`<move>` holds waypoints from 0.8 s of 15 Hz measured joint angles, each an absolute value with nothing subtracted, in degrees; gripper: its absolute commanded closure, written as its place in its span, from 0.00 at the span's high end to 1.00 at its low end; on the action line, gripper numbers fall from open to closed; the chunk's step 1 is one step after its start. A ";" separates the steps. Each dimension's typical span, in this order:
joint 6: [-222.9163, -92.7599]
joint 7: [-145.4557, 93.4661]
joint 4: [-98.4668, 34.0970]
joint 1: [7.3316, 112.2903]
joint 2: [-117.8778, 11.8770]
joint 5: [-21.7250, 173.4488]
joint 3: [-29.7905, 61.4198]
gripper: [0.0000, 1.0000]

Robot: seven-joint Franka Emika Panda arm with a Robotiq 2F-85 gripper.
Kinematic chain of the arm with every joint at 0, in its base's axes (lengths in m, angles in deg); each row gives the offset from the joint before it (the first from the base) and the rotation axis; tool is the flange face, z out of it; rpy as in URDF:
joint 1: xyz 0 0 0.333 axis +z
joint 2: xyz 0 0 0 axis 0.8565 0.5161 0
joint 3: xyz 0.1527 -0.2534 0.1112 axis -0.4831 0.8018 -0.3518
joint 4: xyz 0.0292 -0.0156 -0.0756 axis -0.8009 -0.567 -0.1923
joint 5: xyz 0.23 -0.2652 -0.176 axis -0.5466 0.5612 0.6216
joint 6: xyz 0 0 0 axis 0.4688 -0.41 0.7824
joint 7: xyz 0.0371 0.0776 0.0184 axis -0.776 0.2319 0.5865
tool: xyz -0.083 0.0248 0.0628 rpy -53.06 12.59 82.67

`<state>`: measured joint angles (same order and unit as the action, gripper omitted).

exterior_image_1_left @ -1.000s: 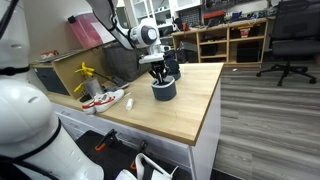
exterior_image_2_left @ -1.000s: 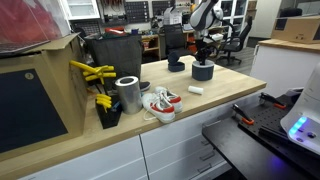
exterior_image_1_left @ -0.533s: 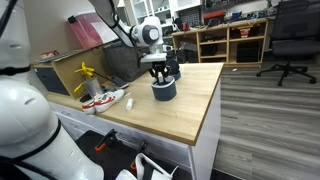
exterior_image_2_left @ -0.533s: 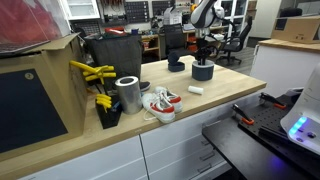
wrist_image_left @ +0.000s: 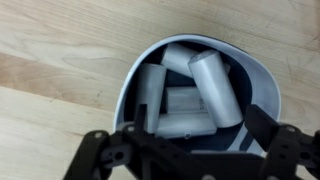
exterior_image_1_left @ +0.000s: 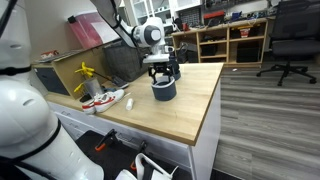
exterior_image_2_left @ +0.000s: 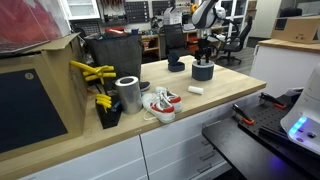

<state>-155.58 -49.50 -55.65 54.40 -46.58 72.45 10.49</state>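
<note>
Gripper (exterior_image_1_left: 161,67) hovering directly above dark bowl (exterior_image_1_left: 164,91), fingers (wrist_image_left: 108,152) spreading wide, gripping nothing. White cylinders (wrist_image_left: 192,92), possibly plastic tubes, lying piled inside bowl. Another white cylinder (exterior_image_2_left: 196,90) lying on wooden worktop (exterior_image_1_left: 190,112) near bowl.

I have the arm (exterior_image_1_left: 124,30) stretched out and bent at the wrist (exterior_image_1_left: 150,35), so the gripper (exterior_image_1_left: 161,70) points straight down. In both exterior views it hangs upright with its jaws wide apart and nothing held between them. In the wrist view its dark fingers (wrist_image_left: 98,152) sit along the bottom edge, spread far out to either side.
</note>
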 measured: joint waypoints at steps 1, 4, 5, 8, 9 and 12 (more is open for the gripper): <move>-155.53 -49.50 -55.64 54.40 -46.26 72.45 10.47 0.97; -155.51 -49.50 -55.59 54.40 -45.10 72.45 10.39 0.93; -155.51 -49.50 -55.51 54.40 -44.72 72.45 10.39 0.92; -155.51 -49.50 -54.99 54.40 -43.72 72.45 10.39 0.91; -155.51 -49.50 -54.77 54.40 -43.48 72.45 10.37 0.90; -155.49 -49.50 -54.28 54.38 -43.17 72.45 10.20 0.91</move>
